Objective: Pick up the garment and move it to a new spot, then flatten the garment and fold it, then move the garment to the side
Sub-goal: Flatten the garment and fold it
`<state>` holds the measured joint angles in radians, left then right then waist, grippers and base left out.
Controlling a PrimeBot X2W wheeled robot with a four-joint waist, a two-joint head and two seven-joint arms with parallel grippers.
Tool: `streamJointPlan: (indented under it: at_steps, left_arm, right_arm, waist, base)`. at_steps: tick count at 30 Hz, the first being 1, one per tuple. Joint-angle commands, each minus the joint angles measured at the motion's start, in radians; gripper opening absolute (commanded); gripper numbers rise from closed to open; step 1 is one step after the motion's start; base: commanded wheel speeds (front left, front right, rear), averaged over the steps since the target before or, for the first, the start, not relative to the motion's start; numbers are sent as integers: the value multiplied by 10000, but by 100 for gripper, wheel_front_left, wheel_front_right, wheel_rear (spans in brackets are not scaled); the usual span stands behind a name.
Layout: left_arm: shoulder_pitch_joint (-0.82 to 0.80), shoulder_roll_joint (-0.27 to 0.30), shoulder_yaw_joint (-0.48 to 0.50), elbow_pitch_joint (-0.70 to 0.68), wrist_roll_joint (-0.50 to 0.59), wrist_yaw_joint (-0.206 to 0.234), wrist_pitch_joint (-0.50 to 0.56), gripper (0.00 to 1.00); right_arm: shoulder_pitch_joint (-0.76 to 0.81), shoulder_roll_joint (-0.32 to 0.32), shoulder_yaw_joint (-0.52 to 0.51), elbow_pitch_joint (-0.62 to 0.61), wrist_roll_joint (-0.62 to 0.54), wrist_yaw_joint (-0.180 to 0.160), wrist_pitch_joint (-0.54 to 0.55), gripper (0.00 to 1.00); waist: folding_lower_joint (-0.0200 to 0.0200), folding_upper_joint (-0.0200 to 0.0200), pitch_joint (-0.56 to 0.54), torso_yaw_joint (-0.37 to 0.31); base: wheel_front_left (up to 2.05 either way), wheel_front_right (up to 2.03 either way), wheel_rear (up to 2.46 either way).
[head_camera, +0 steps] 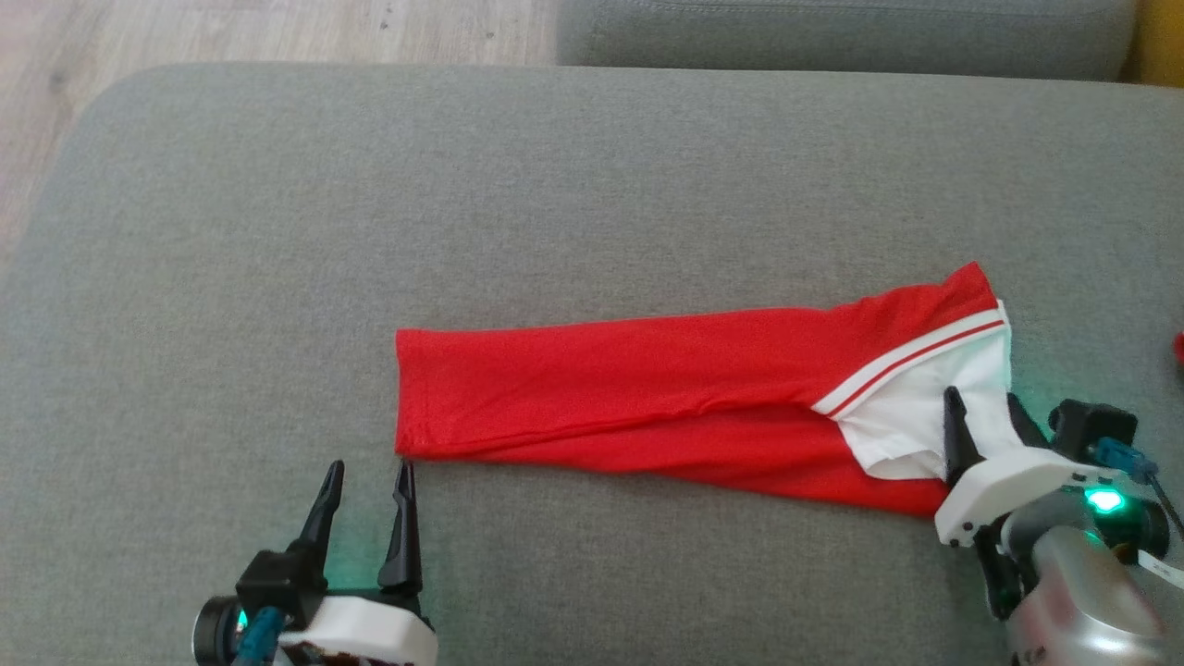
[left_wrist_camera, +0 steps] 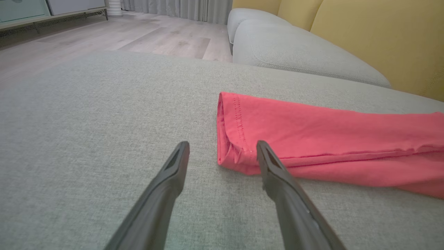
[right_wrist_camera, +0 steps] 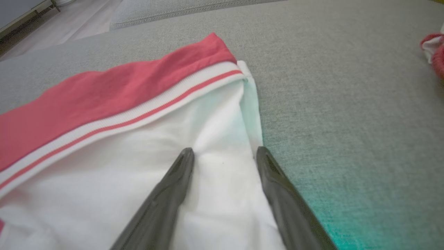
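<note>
The garment (head_camera: 647, 398) is a red shirt with a white sleeve and striped trim, folded into a long band across the grey cushion. Its hemmed left end (left_wrist_camera: 239, 132) lies just beyond my left gripper (head_camera: 367, 472), which stands open with its right fingertip (left_wrist_camera: 261, 146) at the cloth's near corner. Over the white sleeve (right_wrist_camera: 208, 139) at the right end sits my right gripper (head_camera: 982, 400), open, both fingers resting on or just above the white cloth. In the right wrist view my right gripper (right_wrist_camera: 224, 152) has nothing pinched between its fingers.
The grey cushion (head_camera: 370, 203) is wide, with bare fabric left of and behind the garment. A second grey cushion (left_wrist_camera: 298, 52) and yellow backrest (left_wrist_camera: 381, 34) lie beyond. Another red and white cloth (right_wrist_camera: 435, 48) lies at the far right edge. Wooden floor (head_camera: 231, 28) is behind.
</note>
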<state>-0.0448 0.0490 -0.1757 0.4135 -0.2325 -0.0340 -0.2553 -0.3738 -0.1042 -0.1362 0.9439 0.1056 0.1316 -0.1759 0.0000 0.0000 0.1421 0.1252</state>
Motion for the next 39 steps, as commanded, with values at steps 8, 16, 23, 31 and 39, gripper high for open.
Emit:
streamJointPlan:
  at_steps: [8, 16, 23, 31, 39]
  left_arm:
    - [-91, 13, 211, -161, -109, 22, -64, 100]
    - [50, 13, 181, -120, -87, -49, -64, 100]
    - [206, 13, -128, 8, -140, -139, -65, 100]
    - [255, 13, -459, 99, -40, -214, -65, 100]
    - [371, 13, -759, 178, 8, -329, -65, 100]
  right_arm:
    - [79, -38, 742, 276, 961, -9, -474, 0]
    - [-59, -828, 628, -1285, 1292, -9, -844, 0]
    - [742, -359, 2887, -3893, 2303, -9, -855, 0]
    - [1024, -88, 5268, -4915, 3373, -9, -659, 0]
    - [465, 270, 6372, -4462, 3832, -9, -521, 0]
  waist:
    - [0, 0, -302, -322]
    - [0, 0, -643, -466]
    - [0, 0, -931, -114]
    - [0, 0, -1057, 1064]
    - [0, 0, -986, 2553]
  base:
    - [0, 0, 0]
    - [0, 0, 0]
    - [0, 0, 0]
    - [0, 0, 0]
    - [0, 0, 0]
